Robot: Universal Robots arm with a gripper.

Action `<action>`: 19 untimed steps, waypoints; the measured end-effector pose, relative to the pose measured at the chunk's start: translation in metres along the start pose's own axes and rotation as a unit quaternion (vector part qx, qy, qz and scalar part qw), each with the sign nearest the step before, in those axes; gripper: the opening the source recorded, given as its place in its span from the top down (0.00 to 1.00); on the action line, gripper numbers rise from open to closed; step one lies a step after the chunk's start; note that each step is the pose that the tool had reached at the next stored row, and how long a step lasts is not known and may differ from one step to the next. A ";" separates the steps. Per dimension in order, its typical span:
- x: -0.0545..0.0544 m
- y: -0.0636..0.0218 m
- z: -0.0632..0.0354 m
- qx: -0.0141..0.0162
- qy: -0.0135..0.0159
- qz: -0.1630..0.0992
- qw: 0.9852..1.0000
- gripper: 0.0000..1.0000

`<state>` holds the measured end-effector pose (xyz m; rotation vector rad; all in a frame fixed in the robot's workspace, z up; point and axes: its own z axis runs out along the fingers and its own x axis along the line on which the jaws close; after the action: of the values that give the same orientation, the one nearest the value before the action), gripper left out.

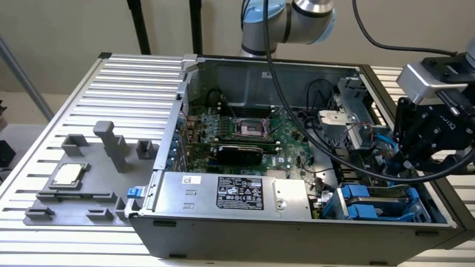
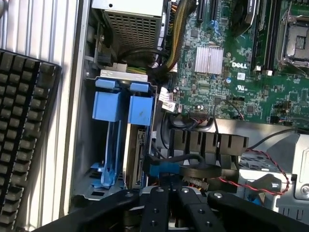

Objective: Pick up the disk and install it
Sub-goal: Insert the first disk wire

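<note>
Exterior, gripper [image 1: 419, 164]: low over the drive bay [image 1: 415, 207] in a corner of the open case [image 1: 297, 242]; open or closed, cannot tell.
Exterior, surface: slatted metal worktop [image 1: 111, 78], plain wall [image 1: 59, 28] behind.
Wrist, disk [image 2: 140, 150]: edge-on in the bay, blue frame [image 2: 142, 108] uppermost, likely slid down the rails.
Wrist, beside case: keyboard [image 2: 24, 135].

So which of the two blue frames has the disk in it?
The blue frame nearer the green motherboard: the silver-grey disk sits in it. The other blue frame is just empty rails.
</note>
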<state>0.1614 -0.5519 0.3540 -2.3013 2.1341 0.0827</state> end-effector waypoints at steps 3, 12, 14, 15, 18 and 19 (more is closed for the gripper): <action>0.000 0.0048 0.0006 0.000 0.000 -0.002 1.000 0.70; 0.014 0.0140 0.0004 0.000 -0.003 -0.004 1.000 0.57; 0.020 0.0144 0.0001 0.000 -0.008 -0.004 1.000 0.57; 0.023 0.0146 0.0000 0.001 -0.011 -0.004 1.000 0.57; 0.031 0.0147 -0.0003 0.001 -0.017 -0.004 1.000 0.57; 0.034 0.0140 -0.0005 0.001 -0.019 -0.004 1.000 0.57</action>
<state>0.1500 -0.5863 0.3536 -2.2887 2.1065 0.1228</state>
